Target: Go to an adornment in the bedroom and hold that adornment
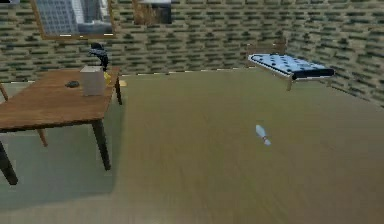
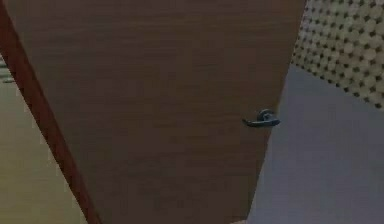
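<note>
Adornment-like dark shape (image 1: 97, 52), one table (image 1: 40, 100), one bed (image 1: 290, 66), one door (image 2: 160, 100)

Nothing can be read anywhere, no word, number or sign: not on the white box (image 1: 93, 81) on the wooden surface (image 1: 45, 103), the frame (image 1: 72, 18) on the brick wall (image 1: 210, 40), or the door (image 2: 150, 100) and its handle (image 2: 263, 120).

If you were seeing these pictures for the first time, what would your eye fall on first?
In the arm side view a brown wooden door looms across the picture, with a dark lever handle near its right edge. In the forward view a wooden table bearing a white box takes the left. A bed with a blue patterned top stands by the far wall at the upper right.
</note>
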